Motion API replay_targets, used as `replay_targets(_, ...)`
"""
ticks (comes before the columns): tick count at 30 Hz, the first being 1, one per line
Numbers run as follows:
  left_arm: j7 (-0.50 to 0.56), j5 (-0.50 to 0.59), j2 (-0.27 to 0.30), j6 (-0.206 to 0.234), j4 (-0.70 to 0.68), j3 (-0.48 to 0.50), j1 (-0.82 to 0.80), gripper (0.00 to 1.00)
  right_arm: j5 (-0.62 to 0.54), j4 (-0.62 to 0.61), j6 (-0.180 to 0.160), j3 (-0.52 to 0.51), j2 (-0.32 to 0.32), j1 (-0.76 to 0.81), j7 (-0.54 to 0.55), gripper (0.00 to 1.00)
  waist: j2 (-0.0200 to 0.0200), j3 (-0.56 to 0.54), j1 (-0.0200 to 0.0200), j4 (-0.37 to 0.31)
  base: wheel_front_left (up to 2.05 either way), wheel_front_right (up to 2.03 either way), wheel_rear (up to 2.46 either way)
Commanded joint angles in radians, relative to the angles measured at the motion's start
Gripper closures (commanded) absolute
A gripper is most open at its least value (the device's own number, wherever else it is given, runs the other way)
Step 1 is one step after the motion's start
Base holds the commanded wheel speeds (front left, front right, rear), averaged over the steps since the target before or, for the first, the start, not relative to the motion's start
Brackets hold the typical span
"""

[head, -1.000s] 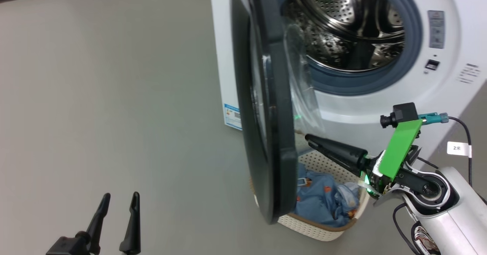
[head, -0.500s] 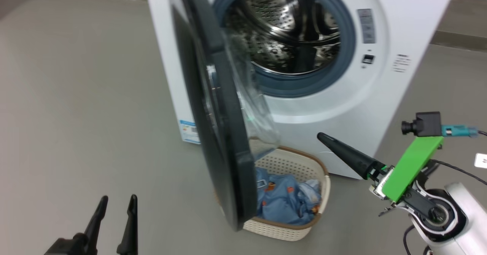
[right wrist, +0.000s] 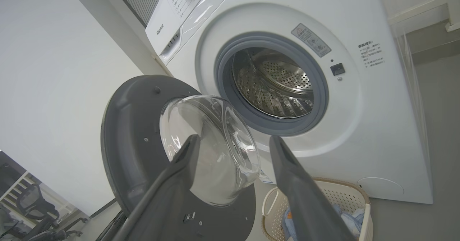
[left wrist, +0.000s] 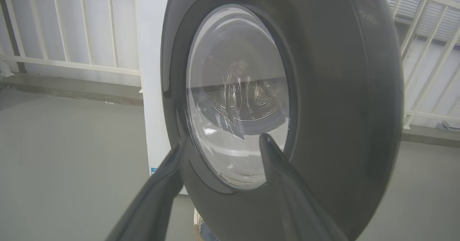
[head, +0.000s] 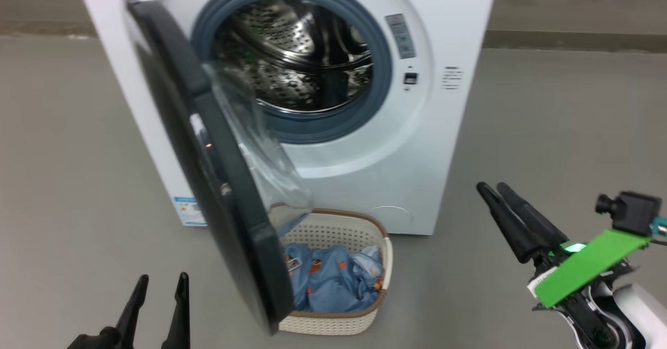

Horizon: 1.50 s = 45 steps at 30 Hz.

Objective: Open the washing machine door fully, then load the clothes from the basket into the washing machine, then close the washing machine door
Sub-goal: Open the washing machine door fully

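Black-fingered right gripper (head: 491,186) opened, withdrawn from door (head: 208,182)

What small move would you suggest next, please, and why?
Probably move the open right pincer to the washing machine door's inner face and push it wider: the door stands only about half open, overhanging the basket of clothes, and the pincer holds nothing.

Brand: "Hisense" on the washing machine (right wrist: 377,90) control panel (right wrist: 179,14) | grey sticker (right wrist: 311,39) on its front: print too small to read | printed lines (right wrist: 370,52) nearby: unreadable | blue label (head: 188,211) low on its side: unreadable
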Motion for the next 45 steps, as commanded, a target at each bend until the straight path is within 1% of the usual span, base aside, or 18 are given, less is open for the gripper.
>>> replay_targets(1,-0.01,-0.005,0.01,0.01,-0.037,0.037,-0.016,0.0,-0.017,-0.027,0.006,0.0,-0.025,0.017,-0.056,0.0,0.0,-0.007,0.0001,-0.054,0.0,0.0,0.0)
replay_targets(6,-0.011,-0.008,0.008,0.016,-0.051,0.043,-0.004,0.0,-0.104,-0.006,0.006,-0.02,-0.057,0.061,-0.173,0.0,0.0,-0.006,0.0001,-0.08,0.0,0.0,0.0)
replay_targets(7,-0.011,-0.008,0.008,0.016,-0.051,0.043,-0.004,0.0,-0.104,-0.006,0.006,-0.02,-0.057,0.061,-0.173,0.0,0.0,-0.006,0.0001,-0.08,0.0,0.0,0.0)
replay_targets(10,-0.012,-0.01,0.005,0.018,-0.053,0.044,0.001,0.0,-0.177,0.024,0.006,-0.043,-0.062,0.09,-0.214,0.0,0.0,-0.006,0.0001,-0.092,0.0,0.0,0.0)
replay_targets(16,-0.013,-0.012,-0.001,0.019,-0.052,0.048,0.004,0.0,-0.329,0.124,0.006,-0.085,-0.06,0.125,-0.242,0.0,0.0,-0.005,0.0001,-0.11,0.0,0.0,0.0)
replay_targets(18,-0.014,-0.011,-0.003,0.017,-0.053,0.048,0.002,0.0,-0.378,0.163,0.006,-0.101,-0.045,0.126,-0.247,0.0,0.0,-0.005,0.0001,-0.113,0.0,0.0,0.0)
replay_targets(20,-0.014,-0.01,-0.004,0.017,-0.053,0.049,0.002,0.0,-0.427,0.183,0.006,-0.111,-0.042,0.126,-0.25,0.0,0.0,-0.005,0.0001,-0.114,0.0,0.0,0.0)
replay_targets(24,-0.014,-0.009,-0.006,0.015,-0.053,0.049,0.002,0.0,-0.511,0.215,0.006,-0.151,-0.011,0.131,-0.251,0.0,0.0,-0.006,0.0001,-0.113,0.0,0.0,0.0)
replay_targets(28,-0.014,-0.009,-0.008,0.012,-0.051,0.048,0.002,0.0,-0.557,0.231,0.006,-0.182,0.028,0.14,-0.251,0.0,0.0,-0.007,0.0001,-0.109,0.0,0.0,0.0)
replay_targets(32,-0.015,-0.007,-0.009,0.01,-0.048,0.046,-0.001,0.0,-0.578,0.24,0.006,-0.2,0.047,0.146,-0.251,0.0,0.0,-0.005,0.0001,-0.102,0.0,0.0,0.0)
replay_targets(45,-0.015,-0.002,-0.009,0.007,-0.043,0.047,-0.009,0.0,-0.596,0.261,0.006,-0.204,0.061,0.143,-0.252,0.0,0.0,-0.003,0.0001,-0.086,0.0,0.0,0.0)
